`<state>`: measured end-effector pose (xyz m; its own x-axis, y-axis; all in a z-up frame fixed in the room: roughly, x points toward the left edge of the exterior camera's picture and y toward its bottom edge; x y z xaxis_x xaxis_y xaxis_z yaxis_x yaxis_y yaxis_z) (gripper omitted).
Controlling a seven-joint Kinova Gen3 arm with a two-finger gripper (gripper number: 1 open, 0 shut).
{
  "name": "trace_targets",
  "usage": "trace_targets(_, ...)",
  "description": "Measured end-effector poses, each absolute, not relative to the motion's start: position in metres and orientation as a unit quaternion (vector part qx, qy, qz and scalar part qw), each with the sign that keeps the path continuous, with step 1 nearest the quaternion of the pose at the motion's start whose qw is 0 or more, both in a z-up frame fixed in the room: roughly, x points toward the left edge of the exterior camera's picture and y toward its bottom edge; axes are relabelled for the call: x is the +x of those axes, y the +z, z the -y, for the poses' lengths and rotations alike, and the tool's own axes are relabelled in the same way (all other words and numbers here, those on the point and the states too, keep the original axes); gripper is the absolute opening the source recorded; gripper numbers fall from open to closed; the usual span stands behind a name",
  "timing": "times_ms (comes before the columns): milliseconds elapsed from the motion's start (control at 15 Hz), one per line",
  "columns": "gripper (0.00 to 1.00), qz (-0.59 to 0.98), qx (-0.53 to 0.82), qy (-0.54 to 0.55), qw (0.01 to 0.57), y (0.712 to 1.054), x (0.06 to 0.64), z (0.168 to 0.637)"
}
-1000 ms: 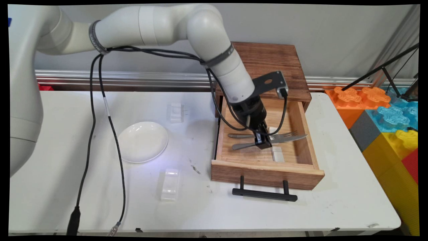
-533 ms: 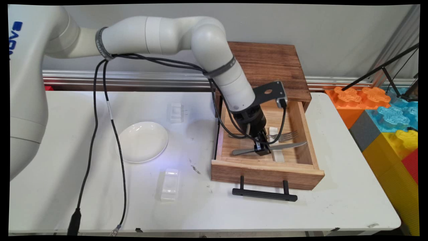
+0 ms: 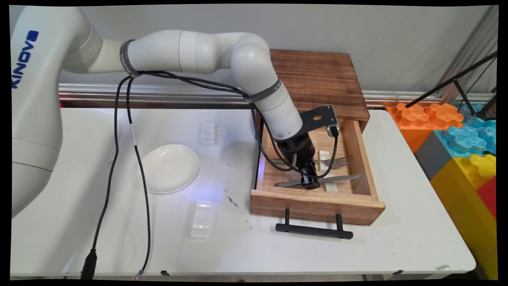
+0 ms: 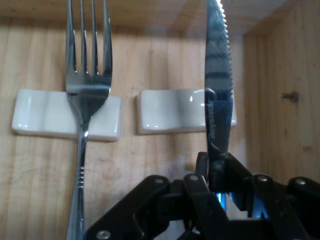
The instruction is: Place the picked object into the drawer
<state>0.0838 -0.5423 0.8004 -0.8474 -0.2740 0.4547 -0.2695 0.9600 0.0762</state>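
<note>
My gripper [image 3: 309, 181] reaches down into the open wooden drawer [image 3: 317, 206] and is shut on the handle of a steel knife [image 3: 342, 178]. In the hand view the gripper [image 4: 218, 167] clamps the knife [image 4: 218, 95], whose serrated blade runs over a white ceramic rest [image 4: 170, 111] close to the drawer's front wall. Whether the blade touches that rest I cannot tell. A fork [image 4: 88, 85] lies beside it, its neck on a second white rest [image 4: 42, 116]. In the main view the fork [image 3: 337, 161] sits just behind the knife.
The drawer belongs to a dark wooden cabinet [image 3: 317, 75], and its black handle [image 3: 313, 230] juts toward the table's near edge. A white plate [image 3: 170, 167] and two clear plastic holders [image 3: 201, 218] [image 3: 208, 133] lie to the left. Coloured foam blocks [image 3: 456, 135] stand at the right.
My gripper has carried the knife toward the drawer's front, away from the fork, and lowered it. The fork has stayed on its rest.
</note>
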Motion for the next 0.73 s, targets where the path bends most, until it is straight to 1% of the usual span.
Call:
trace_targets(200,0.00,0.961,0.145,-0.005,0.237,0.7966,0.0835,0.5440)
trace_targets(267,1.00,0.960,0.146,-0.007,0.238,0.7954,0.0833,0.5443)
trace_targets(733,1.00,0.956,0.155,-0.017,0.247,0.7961,0.0820,0.5441)
